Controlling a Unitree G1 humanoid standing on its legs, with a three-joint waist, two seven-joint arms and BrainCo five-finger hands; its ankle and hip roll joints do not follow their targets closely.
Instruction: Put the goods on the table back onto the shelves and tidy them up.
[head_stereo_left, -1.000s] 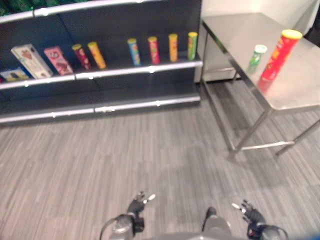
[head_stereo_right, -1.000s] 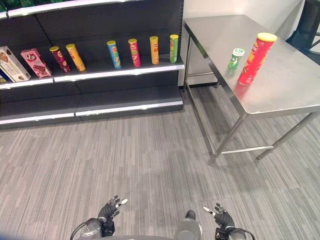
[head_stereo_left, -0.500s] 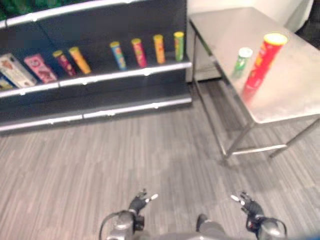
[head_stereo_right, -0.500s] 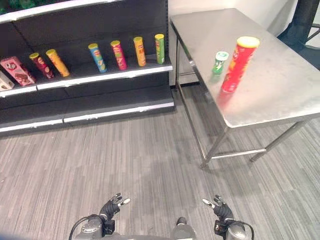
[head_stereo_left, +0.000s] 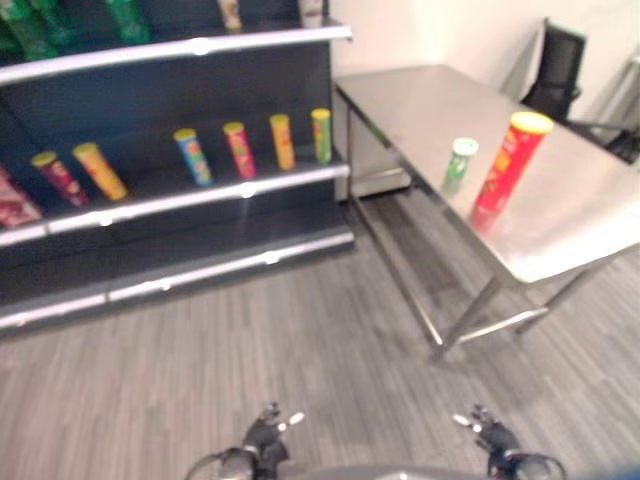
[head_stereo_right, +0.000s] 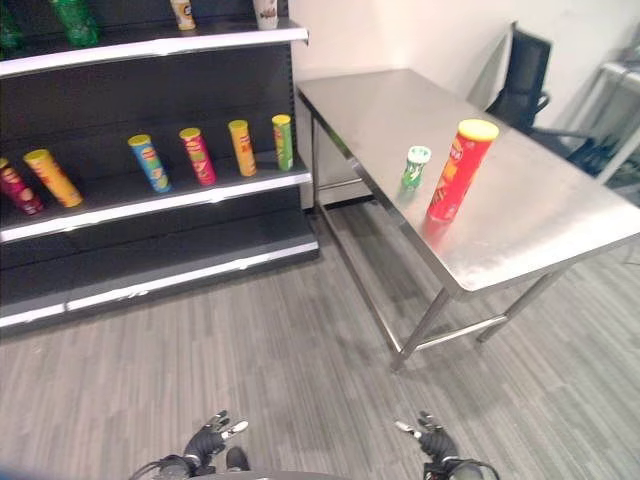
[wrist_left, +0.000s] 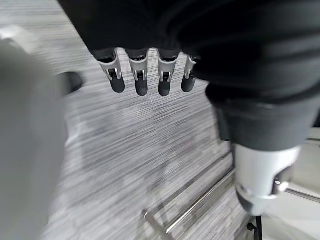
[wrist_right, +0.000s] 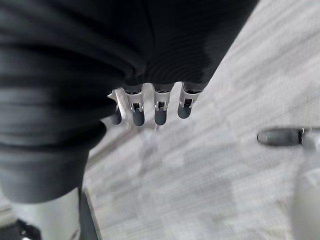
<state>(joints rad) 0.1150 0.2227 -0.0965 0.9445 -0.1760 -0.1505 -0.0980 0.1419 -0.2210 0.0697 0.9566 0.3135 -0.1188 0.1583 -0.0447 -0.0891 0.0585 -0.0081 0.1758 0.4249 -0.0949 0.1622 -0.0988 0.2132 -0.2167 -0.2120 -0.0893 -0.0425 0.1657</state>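
A tall red can with a yellow lid stands upright on the steel table, with a short green can just left of it. The dark shelf unit is to the left of the table and carries a row of upright cans on its middle board: blue, pink, orange and green. My left hand and right hand hang low over the floor, far from the table. The left fingers and the right fingers are straight and hold nothing.
A yellow can and a dark red can stand at the shelf's left end. Bottles stand on the top board. A black chair stands behind the table. Grey floor lies between me and both.
The camera has turned right and up: the shelf slid left, the boxes left the picture, and the top board and chair came in. Both hands stay low and open.
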